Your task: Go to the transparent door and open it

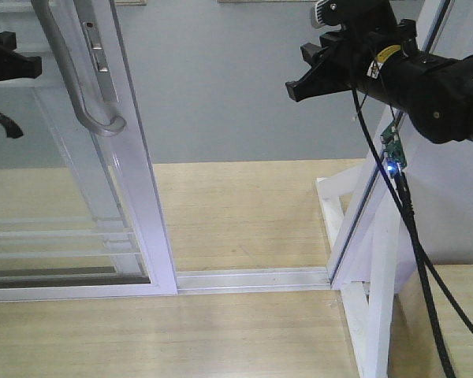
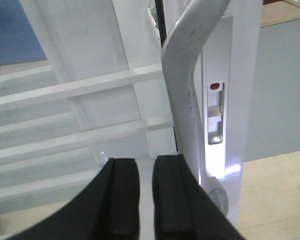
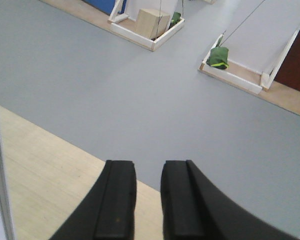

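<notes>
Hovering right by the grey pull handle (image 2: 187,75), the left gripper (image 2: 146,200) has its pads nearly pressed together on nothing. Right gripper (image 3: 147,200) looks the same, hanging over the wooden floor (image 3: 45,170). Farther back, the transparent door (image 1: 134,157) sits left, slid aside from the sliding track (image 1: 252,279).

doorway gap: open | left: transparent door (image 1: 134,181) | right: white frame (image 1: 378,236)
</notes>
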Controlling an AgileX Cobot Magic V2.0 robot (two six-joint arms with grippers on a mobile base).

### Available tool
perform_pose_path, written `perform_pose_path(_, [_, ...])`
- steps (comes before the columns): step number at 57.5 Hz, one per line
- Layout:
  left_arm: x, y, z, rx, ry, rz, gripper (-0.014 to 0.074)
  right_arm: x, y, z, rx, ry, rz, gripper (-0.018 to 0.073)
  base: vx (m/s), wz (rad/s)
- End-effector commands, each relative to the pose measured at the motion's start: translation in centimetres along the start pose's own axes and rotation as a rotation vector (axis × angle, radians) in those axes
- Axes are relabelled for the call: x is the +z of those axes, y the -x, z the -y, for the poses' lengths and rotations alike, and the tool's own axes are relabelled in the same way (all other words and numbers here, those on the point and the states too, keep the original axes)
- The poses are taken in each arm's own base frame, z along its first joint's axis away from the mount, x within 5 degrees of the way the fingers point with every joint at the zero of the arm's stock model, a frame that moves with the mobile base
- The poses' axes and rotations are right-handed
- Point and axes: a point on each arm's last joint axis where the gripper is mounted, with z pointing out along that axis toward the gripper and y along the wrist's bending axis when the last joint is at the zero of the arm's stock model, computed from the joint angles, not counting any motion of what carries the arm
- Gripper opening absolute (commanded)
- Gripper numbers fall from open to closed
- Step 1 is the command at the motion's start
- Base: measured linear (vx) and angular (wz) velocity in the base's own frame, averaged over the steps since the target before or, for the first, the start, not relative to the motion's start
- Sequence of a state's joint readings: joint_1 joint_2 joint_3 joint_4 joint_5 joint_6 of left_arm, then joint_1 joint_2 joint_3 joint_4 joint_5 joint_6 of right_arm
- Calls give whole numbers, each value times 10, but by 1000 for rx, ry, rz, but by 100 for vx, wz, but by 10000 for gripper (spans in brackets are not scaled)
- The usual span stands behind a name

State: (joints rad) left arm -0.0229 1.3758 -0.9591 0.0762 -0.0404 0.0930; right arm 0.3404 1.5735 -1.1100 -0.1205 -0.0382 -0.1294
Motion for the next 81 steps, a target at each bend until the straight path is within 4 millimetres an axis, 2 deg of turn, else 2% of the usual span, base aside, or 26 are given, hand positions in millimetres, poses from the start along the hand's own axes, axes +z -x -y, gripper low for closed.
perform_pose_path(1, [-36, 15, -3, 7, 21, 135, 202, -31, 33, 11, 22, -34, 104, 220, 0, 0])
perform_pose_path(8, [-67, -3, 1, 9, 20, 136, 139, -57, 43, 14, 67, -38, 75, 151, 0, 0])
perform_pose_path(14, [-94, -23, 4, 8, 20, 137, 55, -86, 51, 17, 69, -49, 86, 39, 0, 0])
perform_pose_path(17, [-106, -33, 6, 8, 20, 141, 2, -102, 49, 16, 68, -53, 110, -17, 0, 0])
perform_pose_path(20, [-116, -41, 8, 7, 21, 145, -9, -116, 43, 14, 71, -54, 130, -12, 0, 0])
perform_pose_path(28, [-142, -61, 11, -8, 24, 139, -8, -157, 12, 5, 71, -58, 187, -5, 0, 0])
perform_pose_path(35, [-160, -79, 14, -56, 15, 89, -8, -197, -22, -5, 80, -64, 240, -5, 0, 0])
perform_pose_path(40, [-168, -92, 20, -100, -19, 59, -8, -222, -44, -11, 99, -70, 274, -5, 0, 0])
perform_pose_path(47, [-177, -108, 28, -130, -71, 42, -8, -248, -77, -19, 117, -76, 305, -5, 0, 0])
perform_pose_path(53, [-182, -117, 33, -170, -114, 33, -8, -257, -102, -26, 117, -80, 322, -5, 0, 0])
perform_pose_path(58, [-187, -116, 36, -222, -146, 55, -8, -261, -116, -29, 116, -82, 337, -4, 0, 0])
perform_pose_path(81, [-190, -113, 37, -232, -167, 89, -8, -261, -122, -31, 132, -78, 312, -4, 0, 0])
